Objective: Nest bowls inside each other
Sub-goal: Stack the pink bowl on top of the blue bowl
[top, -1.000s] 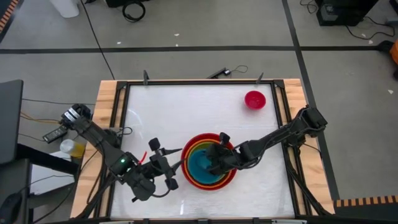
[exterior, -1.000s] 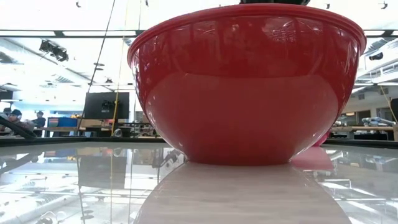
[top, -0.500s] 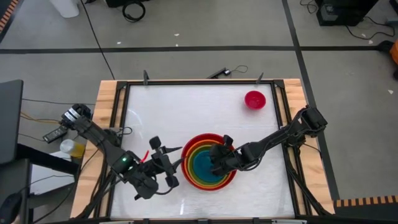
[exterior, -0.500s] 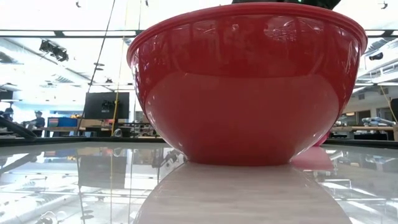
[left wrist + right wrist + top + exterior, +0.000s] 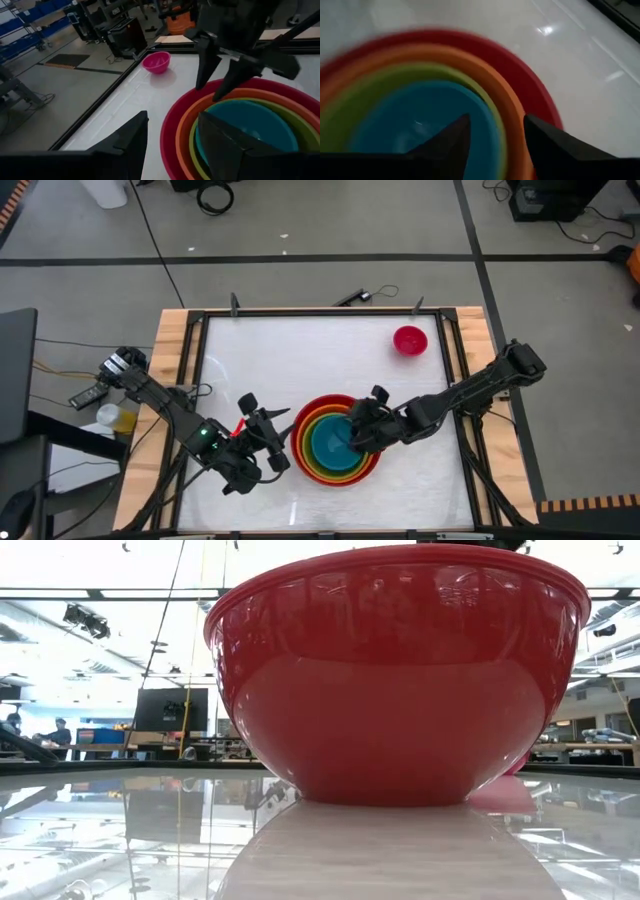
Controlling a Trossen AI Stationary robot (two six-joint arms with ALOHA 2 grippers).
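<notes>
A stack of bowls stands near the table's front middle. The red bowl (image 5: pixel 303 430) (image 5: pixel 400 690) rests on the table, with the orange bowl (image 5: pixel 190 112), the yellow-green bowl (image 5: pixel 385 80) and the blue bowl (image 5: pixel 330 444) (image 5: pixel 410 120) nested inside it. The small pink bowl (image 5: pixel 410 340) (image 5: pixel 156 61) sits alone at the far right. My right gripper (image 5: pixel 353 430) (image 5: pixel 495 140) hangs open above the stack's right side, touching nothing. My left gripper (image 5: pixel 283 438) (image 5: pixel 172 145) hovers open just left of the red bowl.
A black frame with wooden side rails (image 5: pixel 172 360) borders the white table. Bare table surface (image 5: pixel 290 355) lies at the back, between the stack and the pink bowl. A dark cable (image 5: pixel 355 296) lies at the far edge.
My right gripper has opened, risen a little and drawn back toward the table's right edge. The blue bowl has settled into the yellow-green one. The rest of the stack has not moved.
</notes>
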